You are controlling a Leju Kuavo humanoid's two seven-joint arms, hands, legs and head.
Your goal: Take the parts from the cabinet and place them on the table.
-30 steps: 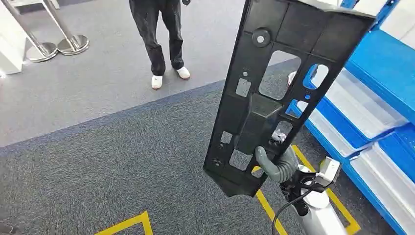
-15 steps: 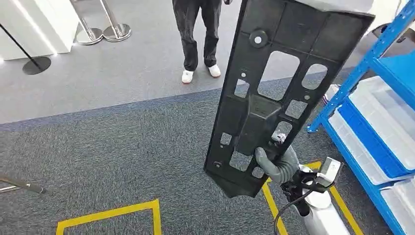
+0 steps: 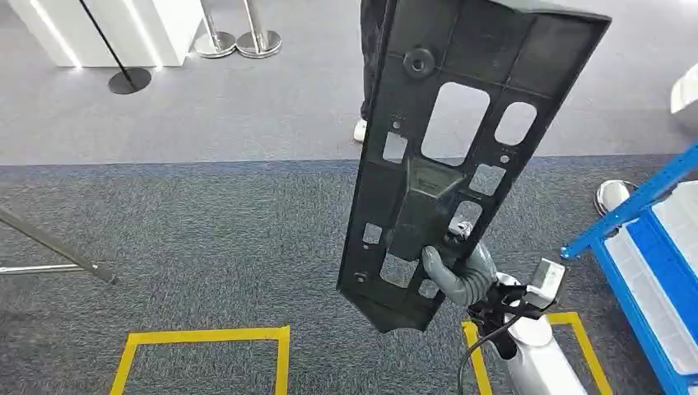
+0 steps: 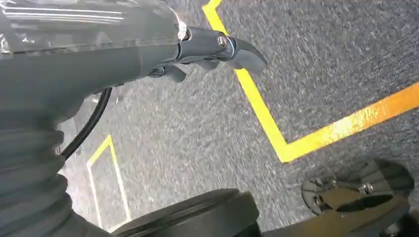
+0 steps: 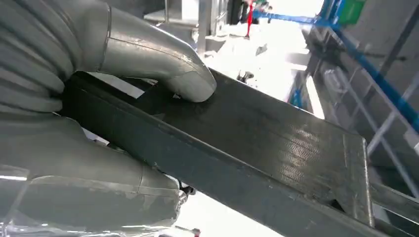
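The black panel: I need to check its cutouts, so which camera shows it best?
The head view: the black panel appears nearly whole, cutouts visible, gripped low by the right hand. The right wrist view gives a long close stretch of the panel's side and face; the left wrist view faces carpet.

Right hand: grey, with a thick rounded thumb and a ribbed grey cover at the wrist. Right forearm: smooth silver-white casing, black bracket at the wrist carrying a small white box, black cable looping beside it. Left hand: dark grey fingers with a visible screw at a pivot, grey ribbed cover, black cable alongside.
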